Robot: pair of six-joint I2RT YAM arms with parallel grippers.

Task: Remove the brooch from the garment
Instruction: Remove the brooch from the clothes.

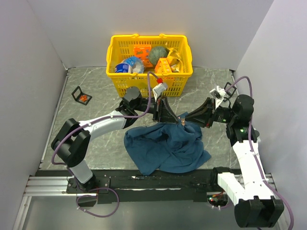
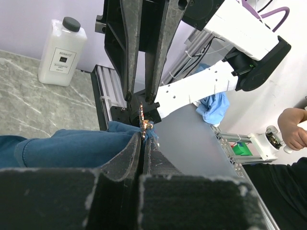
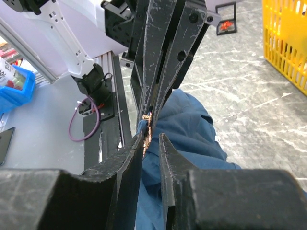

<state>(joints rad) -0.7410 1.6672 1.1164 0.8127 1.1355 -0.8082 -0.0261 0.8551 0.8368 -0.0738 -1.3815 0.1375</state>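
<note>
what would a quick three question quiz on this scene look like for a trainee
1. True or false: the left gripper is shut on the blue garment.
2. What stands at the far edge of the table? A yellow basket, B grey bin, C white tray.
3. Which tiny thing sits just beyond the left gripper?
Key: 1 true; 2 A; 3 the brooch.

Blue garment [image 1: 165, 148], yellow basket [image 1: 120, 80] — grey marbled table [image 1: 206, 88].

Grey marbled table [image 1: 96, 86], yellow basket [image 1: 177, 84] at back, blue garment [image 1: 168, 148] in front, black frame [image 1: 82, 97] left
</note>
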